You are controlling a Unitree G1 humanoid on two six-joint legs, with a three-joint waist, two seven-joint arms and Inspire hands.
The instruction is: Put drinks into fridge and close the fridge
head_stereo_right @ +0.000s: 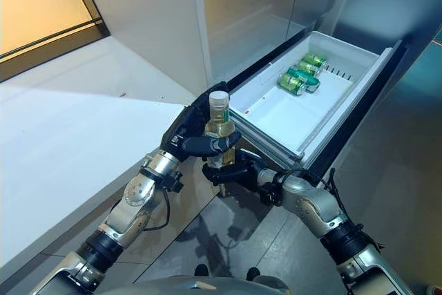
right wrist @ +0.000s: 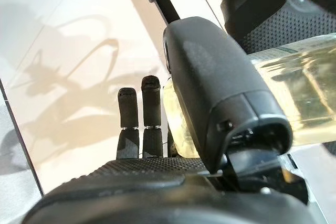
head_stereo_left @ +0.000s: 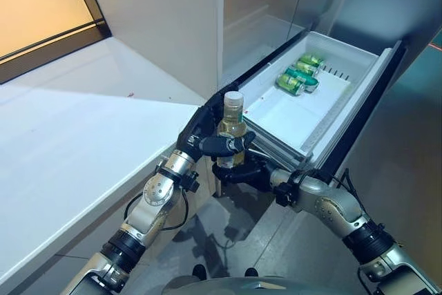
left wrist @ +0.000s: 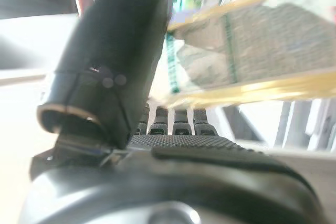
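Note:
A clear bottle of yellowish drink with a white cap (head_stereo_left: 233, 124) stands upright in the air just in front of the open fridge drawer's near corner. My left hand (head_stereo_left: 219, 145) is open round its middle, thumb (left wrist: 115, 56) at the label side of the bottle (left wrist: 252, 51). My right hand (head_stereo_left: 246, 170) is shut on the bottle's lower part from below, thumb (right wrist: 220, 77) against the bottle (right wrist: 304, 103). The white fridge drawer (head_stereo_left: 290, 119) is pulled out, with green cans (head_stereo_left: 298, 77) lying at its far end.
A white counter (head_stereo_left: 83, 129) runs along my left. The grey fridge front (head_stereo_left: 262, 5) rises behind the drawer. The drawer's dark front edge (head_stereo_left: 359, 129) juts out on the right. Grey floor (head_stereo_left: 407, 157) lies beyond it.

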